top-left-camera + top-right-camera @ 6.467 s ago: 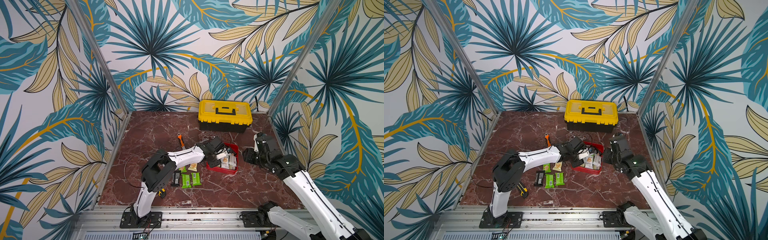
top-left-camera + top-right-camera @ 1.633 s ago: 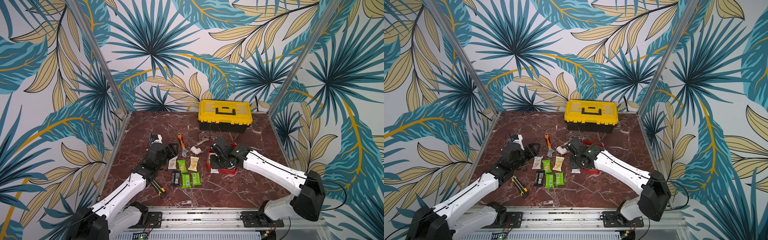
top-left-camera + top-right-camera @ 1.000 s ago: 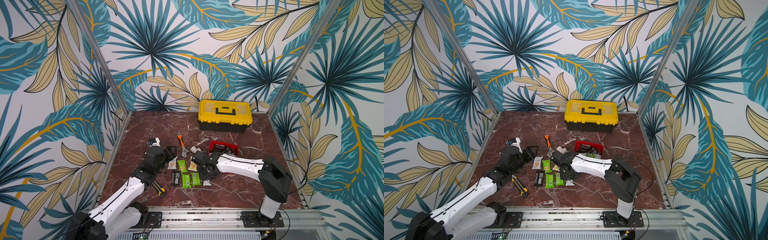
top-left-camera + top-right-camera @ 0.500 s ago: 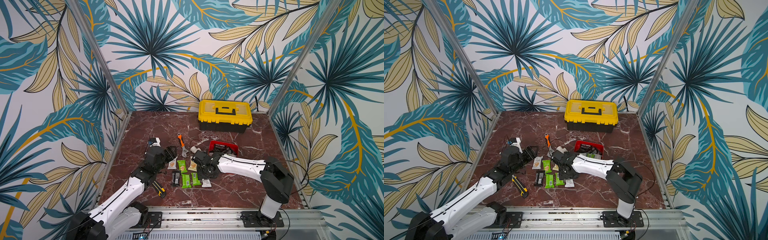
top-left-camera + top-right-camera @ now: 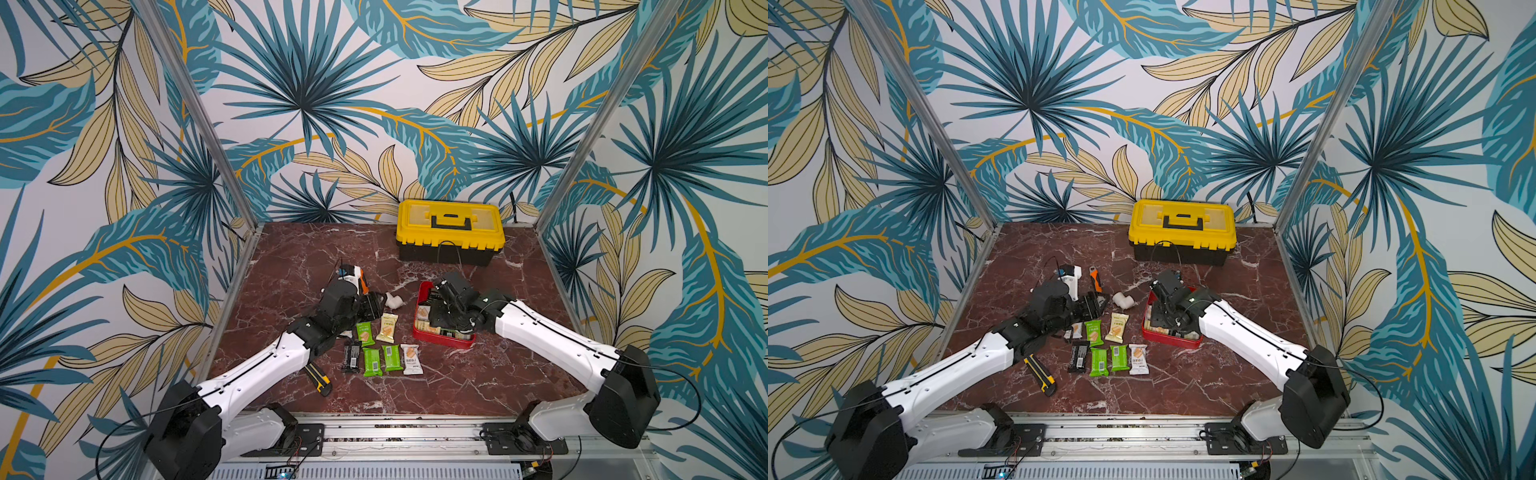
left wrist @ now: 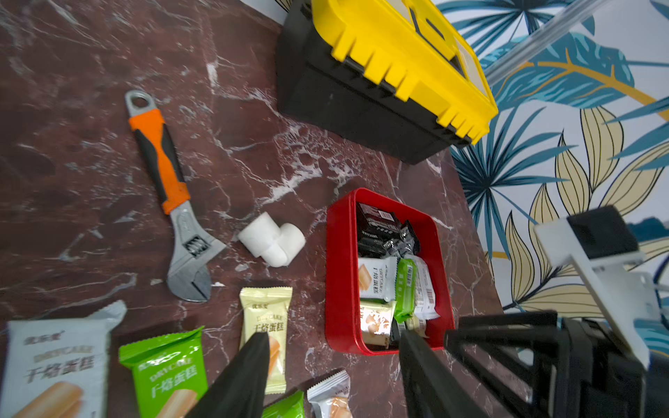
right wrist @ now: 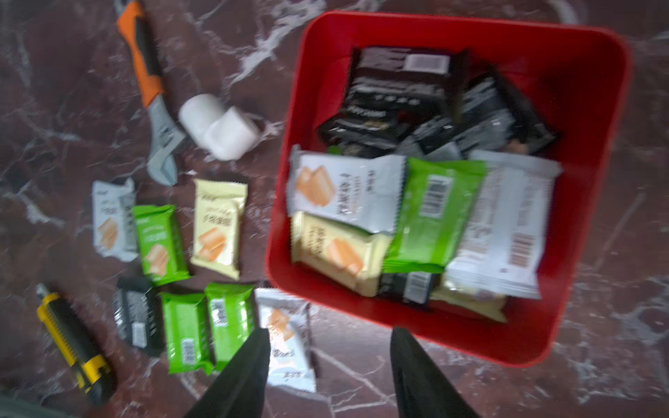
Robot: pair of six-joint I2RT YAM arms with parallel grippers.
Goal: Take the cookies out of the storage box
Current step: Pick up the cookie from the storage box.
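Observation:
The storage box is a shallow red tray right of the table's middle, with several cookies heaped inside: black, white, green and cream packets. More cookies lie in two rows on the marble just left of it, also in a top view. My right gripper hovers over the box's near-left edge, open and empty; in both top views it hides part of the box. My left gripper is open and empty, above the far end of the laid-out packets, pointing toward the box.
A yellow-and-black toolbox stands at the back. An orange-handled wrench and a white pipe elbow lie between my left gripper and the box. A yellow utility knife lies beside my left forearm.
My right gripper has left the packets on the table, where a white packet now lies at the row's right end, and moved over the red box. The left gripper has moved right, toward the box.

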